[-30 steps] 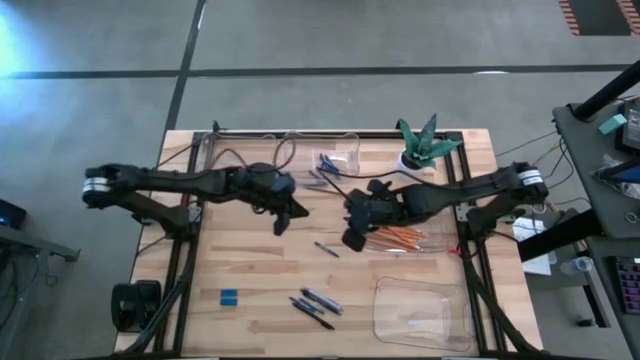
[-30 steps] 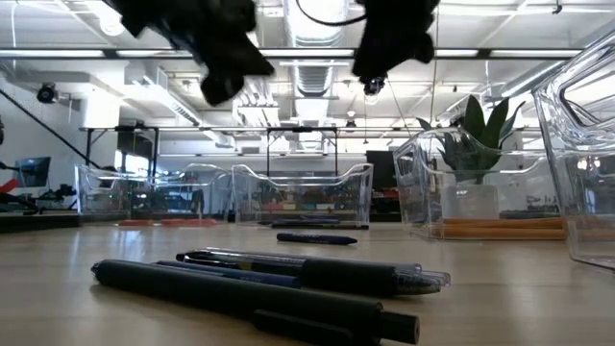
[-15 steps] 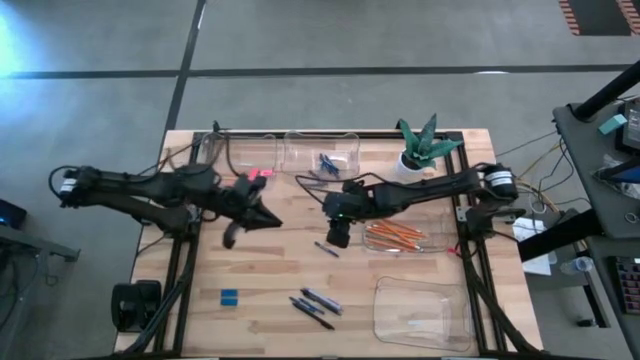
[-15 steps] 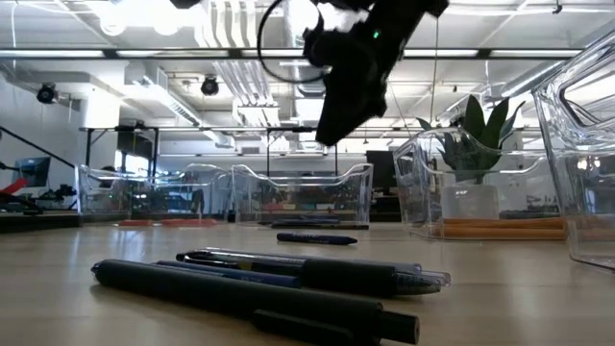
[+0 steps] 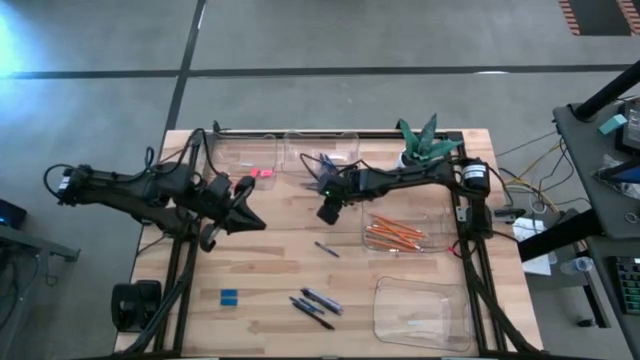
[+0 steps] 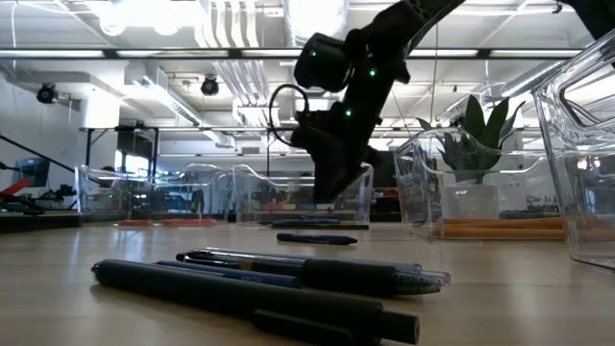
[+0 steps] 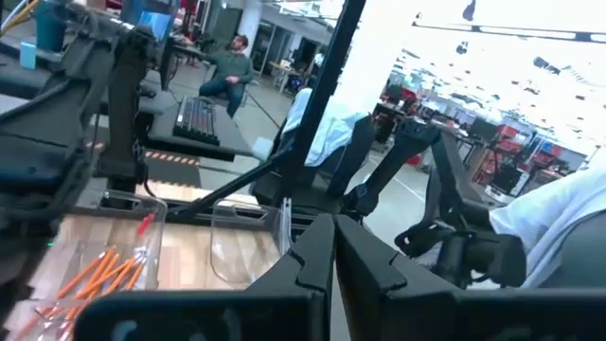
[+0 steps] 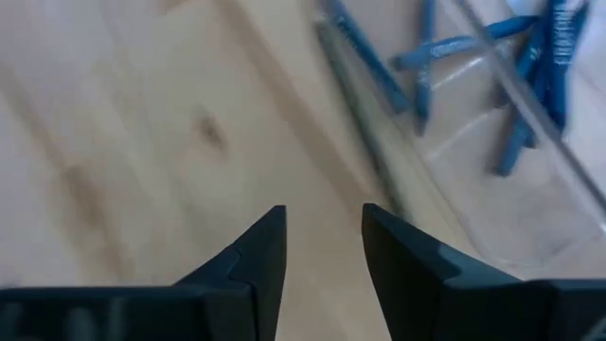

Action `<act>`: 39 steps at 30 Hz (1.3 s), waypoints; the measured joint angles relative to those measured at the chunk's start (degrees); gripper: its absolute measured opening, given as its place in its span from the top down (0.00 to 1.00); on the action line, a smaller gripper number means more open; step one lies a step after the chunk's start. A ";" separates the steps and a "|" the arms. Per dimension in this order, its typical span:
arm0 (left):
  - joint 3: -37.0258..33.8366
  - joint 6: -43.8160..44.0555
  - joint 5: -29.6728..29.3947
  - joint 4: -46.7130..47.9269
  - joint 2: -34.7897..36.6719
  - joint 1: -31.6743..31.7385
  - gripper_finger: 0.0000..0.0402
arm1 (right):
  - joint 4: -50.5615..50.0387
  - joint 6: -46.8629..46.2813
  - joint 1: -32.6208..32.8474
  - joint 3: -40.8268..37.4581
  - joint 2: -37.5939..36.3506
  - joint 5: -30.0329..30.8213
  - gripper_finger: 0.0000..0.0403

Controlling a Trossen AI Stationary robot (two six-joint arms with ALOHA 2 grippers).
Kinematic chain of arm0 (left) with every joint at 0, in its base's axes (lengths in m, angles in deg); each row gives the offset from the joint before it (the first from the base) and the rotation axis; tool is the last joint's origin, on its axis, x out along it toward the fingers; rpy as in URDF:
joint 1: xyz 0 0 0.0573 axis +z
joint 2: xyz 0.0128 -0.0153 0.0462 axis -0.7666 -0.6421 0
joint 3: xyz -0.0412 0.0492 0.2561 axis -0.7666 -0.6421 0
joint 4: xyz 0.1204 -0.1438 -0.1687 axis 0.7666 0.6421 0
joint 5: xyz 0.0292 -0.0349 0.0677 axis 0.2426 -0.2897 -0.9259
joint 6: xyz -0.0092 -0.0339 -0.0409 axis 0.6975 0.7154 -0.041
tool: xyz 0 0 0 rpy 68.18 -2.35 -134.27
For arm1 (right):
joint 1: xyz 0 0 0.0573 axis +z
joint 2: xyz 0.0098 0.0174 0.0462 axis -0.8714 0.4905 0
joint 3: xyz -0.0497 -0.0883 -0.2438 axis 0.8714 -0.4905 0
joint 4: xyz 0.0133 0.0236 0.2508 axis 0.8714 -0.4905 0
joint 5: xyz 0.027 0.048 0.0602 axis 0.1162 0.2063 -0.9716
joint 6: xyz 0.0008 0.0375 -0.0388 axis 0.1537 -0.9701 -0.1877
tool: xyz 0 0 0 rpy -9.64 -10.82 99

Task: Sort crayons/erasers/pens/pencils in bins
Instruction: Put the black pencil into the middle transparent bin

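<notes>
Crayons (image 8: 530, 66) are seen lying in a clear bin (image 5: 335, 152) at the far edge of the counter (image 5: 270, 270), just beyond the right pincer (image 5: 326, 213), whose fingers are held apart and empty above bare wood. The left pincer (image 5: 209, 240), pressed together, is held well apart.
</notes>
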 joint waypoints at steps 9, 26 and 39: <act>0.14 -2.70 -0.02 0.17 -0.07 0.00 1.00 | 1.01 0.35 -4.78 0.11 1.45 0.48 0.70; 0.62 -3.45 -7.46 0.12 2.62 0.09 1.00 | 1.31 8.63 -4.26 -0.15 -1.29 -4.89 0.71; -0.15 -3.07 -7.27 2.14 1.46 0.09 1.00 | 2.80 25.28 1.54 -1.16 -1.20 3.43 0.71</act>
